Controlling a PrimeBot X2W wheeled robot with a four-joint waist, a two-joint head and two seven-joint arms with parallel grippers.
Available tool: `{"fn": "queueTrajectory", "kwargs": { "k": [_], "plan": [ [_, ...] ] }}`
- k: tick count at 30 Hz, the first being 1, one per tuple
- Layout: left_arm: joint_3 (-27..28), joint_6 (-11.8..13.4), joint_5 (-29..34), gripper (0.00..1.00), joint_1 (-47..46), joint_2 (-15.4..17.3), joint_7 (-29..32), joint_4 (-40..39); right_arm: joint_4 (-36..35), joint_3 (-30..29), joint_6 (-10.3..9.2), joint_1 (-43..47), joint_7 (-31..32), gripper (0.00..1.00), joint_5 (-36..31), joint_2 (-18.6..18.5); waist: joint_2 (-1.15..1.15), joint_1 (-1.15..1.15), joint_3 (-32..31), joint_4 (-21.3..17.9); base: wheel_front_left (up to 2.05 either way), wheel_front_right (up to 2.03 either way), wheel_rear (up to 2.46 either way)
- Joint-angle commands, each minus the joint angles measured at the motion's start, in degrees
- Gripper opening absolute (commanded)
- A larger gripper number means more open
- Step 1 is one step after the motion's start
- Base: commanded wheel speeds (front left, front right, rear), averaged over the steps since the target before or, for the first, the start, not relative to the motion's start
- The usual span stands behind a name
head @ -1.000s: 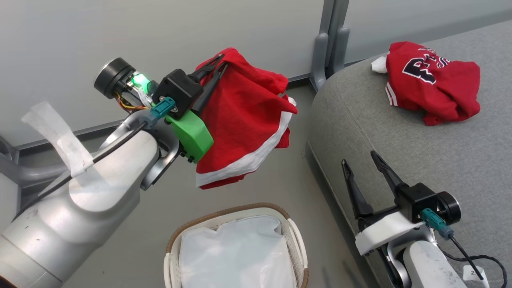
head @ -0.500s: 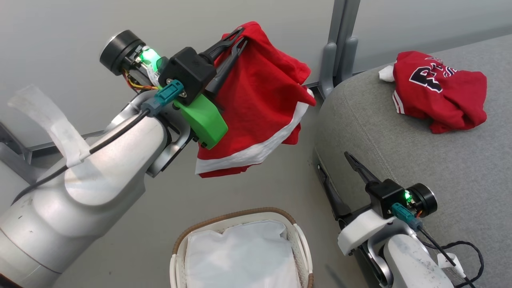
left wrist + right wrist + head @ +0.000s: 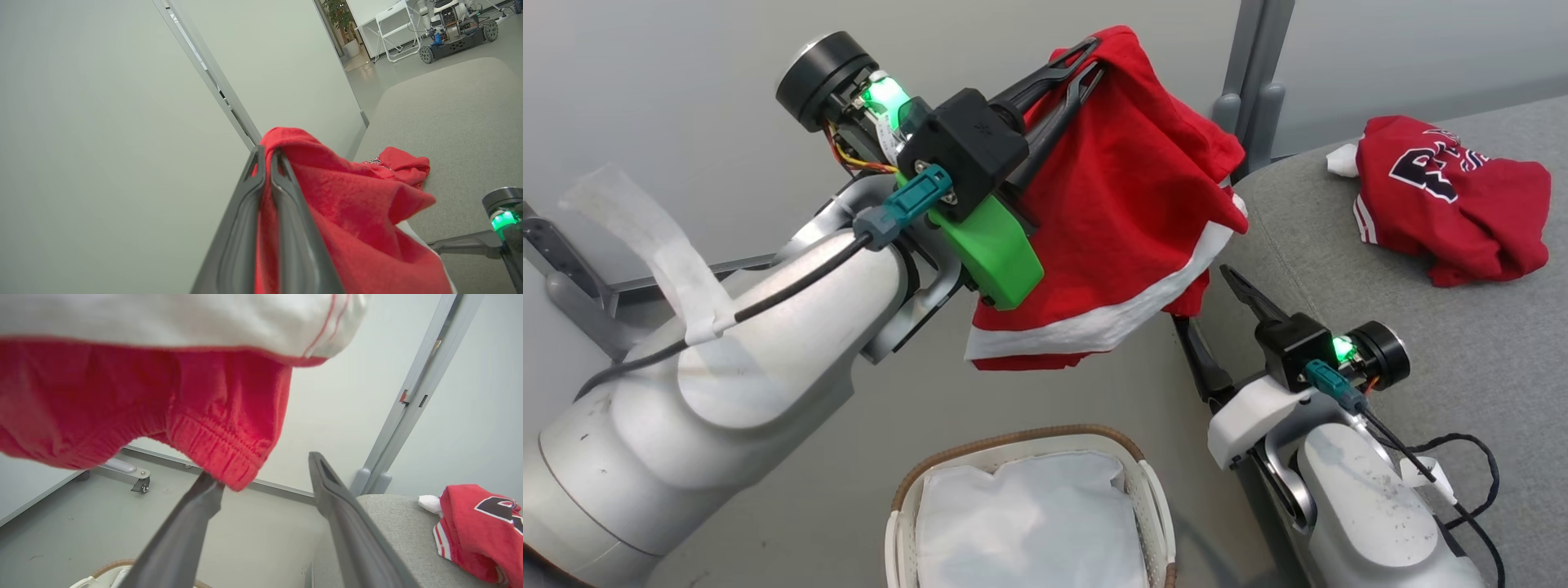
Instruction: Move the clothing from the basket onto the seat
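Red garment [image 3: 1127, 220] with a white band, hanging in the air from the left tool [image 3: 1093, 57], whose fingers are pinched together on its top fold. It hangs over the floor between the basket [image 3: 980, 453] (white liner [image 3: 1029, 523] inside) and the seat [image 3: 1421, 351]. A second red garment [image 3: 1454, 212] lies crumpled on the seat. The right tool [image 3: 1205, 314] is spread wide, holding nothing, beside the seat's edge.
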Motion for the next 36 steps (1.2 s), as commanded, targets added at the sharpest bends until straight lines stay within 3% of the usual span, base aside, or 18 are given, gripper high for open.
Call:
{"fn": "queueTrajectory", "kwargs": {
  "k": [1, 14, 19, 20, 21, 22, 23, 24, 35, 36],
  "plan": [
    [-0.05, 0.34, 0.23, 0.0, -0.61, -0.04, 0.03, -0.36, -0.56, -0.06, -0.08, -0.76, -0.12, 1.0, 0.46, -0.2, 0.0, 0.0, 0.02, 0.26, 0.0, 0.0, 0.0],
    [-0.81, 0.7, -1.95, 0.0, 2.91, 0.84, 0.13, 0.7, -12.25, -1.78, -0.08, -1.8, -0.12, 1.0, -4.33, -0.19, 0.0, 0.0, 0.78, 0.54, 0.0, 0.0, 0.0],
    [-1.14, 0.65, -3.05, 0.0, 4.56, 0.77, -0.53, 2.73, -13.77, -0.19, -0.08, -2.13, -0.12, 1.0, -5.65, -0.19, 0.0, 0.0, 1.08, 0.26, 0.0, 0.0, 0.0],
    [-1.19, 0.6, -3.18, 0.0, 4.84, 0.69, -0.77, 3.27, -13.66, 0.26, -0.08, -2.3, -0.12, 0.65, -5.85, -0.19, 0.0, 0.0, 1.16, 0.2, 0.0, 0.0, 0.0],
    [-1.21, 0.56, -3.36, 0.0, 5.11, 0.63, -0.83, 3.68, -13.58, 0.54, -0.08, -2.41, -0.12, 0.39, -5.83, -0.19, 0.0, 0.0, 1.23, 0.16, 0.0, 0.0, 0.0],
    [-1.28, 0.47, -3.56, 0.0, 5.48, 0.52, -0.93, 4.18, -13.21, 1.2, -0.08, -2.47, -0.12, 0.24, -5.79, -0.19, 0.0, 0.0, 1.31, 0.12, 0.0, 0.0, 0.0],
    [-1.33, 0.4, -3.72, 0.0, 5.7, 0.44, -1.15, 4.66, -13.05, 1.53, -0.08, -2.56, -0.12, 0.24, -5.81, -0.19, 0.0, 0.0, 1.39, 0.1, 0.0, 0.0, 0.0],
    [-1.34, 0.33, -4.09, 0.0, 5.97, 0.35, -1.29, 5.25, -13.04, 1.75, -0.08, -2.75, -0.12, 0.0, -5.76, -0.22, 0.0, 0.0, 1.49, 0.07, 0.0, 0.0, 0.0],
    [-1.06, -0.31, -6.7, 0.0, 9.4, -0.46, -4.05, 10.7, -13.4, 2.55, -0.08, -2.73, -0.12, 0.0, -4.61, -0.2, 0.0, 0.0, 2.5, -0.22, 0.0, 0.0, 0.0],
    [-0.9, -0.35, -7.03, 0.07, 9.78, -0.54, -4.43, 11.14, -13.43, 2.46, -0.08, -2.7, -0.12, 0.0, -4.48, -0.2, 0.0, 0.0, 2.56, -0.24, 0.0, 0.0, 0.0]
  ]
}}
